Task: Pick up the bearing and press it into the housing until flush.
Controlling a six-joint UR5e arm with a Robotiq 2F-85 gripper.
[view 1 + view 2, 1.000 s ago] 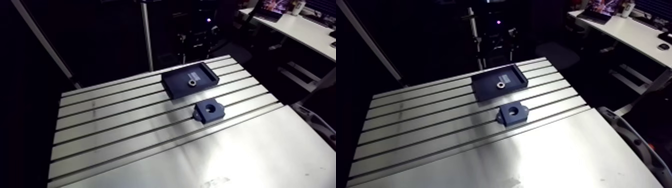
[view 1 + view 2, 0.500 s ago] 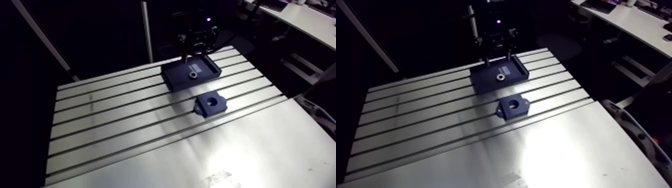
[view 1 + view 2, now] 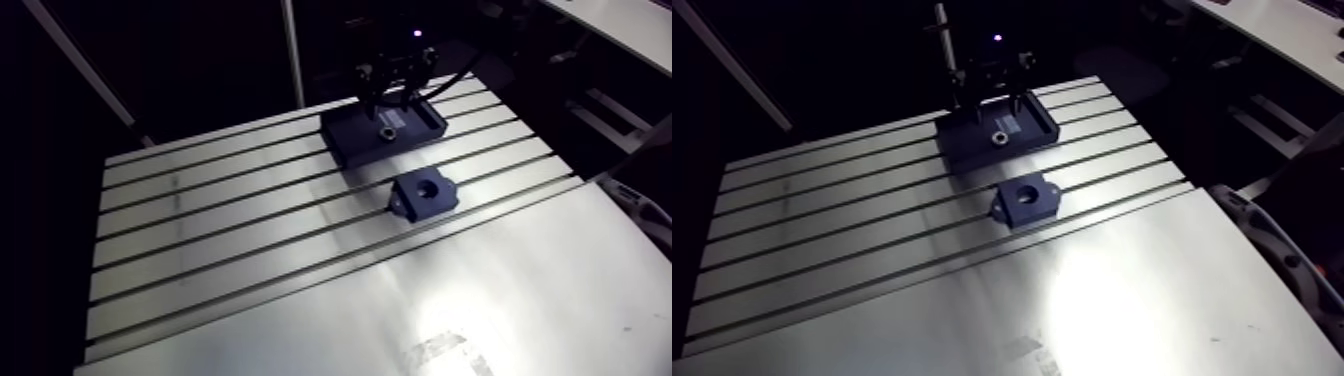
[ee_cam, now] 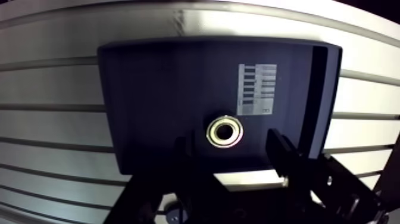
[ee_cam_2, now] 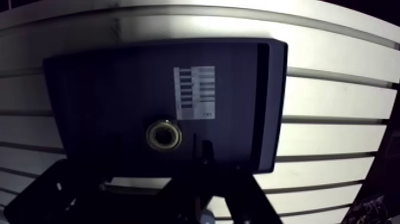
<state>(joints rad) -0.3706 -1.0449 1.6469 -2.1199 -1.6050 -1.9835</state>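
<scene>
The slotted aluminium table (image 3: 200, 250) runs its long grooves from the left edge across to the right. Toward its far side, about midway across in the arm view, a dark rectangular tray (image 3: 345, 140) with a raised rim lies flat over the grooves. The gripper (image 4: 231, 149) comes down out of the dark just above this tray.

In the wrist view, one dark finger rises on the left side of the bearing and the second of the fingers (image 4: 286, 158) rises on the other side. The two stand well apart, with tray floor showing between each of them and the ring, so they grip nothing. The bearing (image 4: 224, 131), a small metal ring with a dark centre, lies flat on the tray floor, in the gap between the fingers and slightly ahead of their tips. How high the tips hang above the tray floor cannot be told. Beyond the bearing, a little to one side, a pale printed label (image 4: 257, 89) is stuck to the tray floor (its print is too small to read).

Further right in the arm view, and nearer the camera, the housing (image 3: 424, 193) sits on the table: a dark block with a round bore facing up and a small ear on each side. It stands apart from the tray, with a few grooves between them.
</scene>
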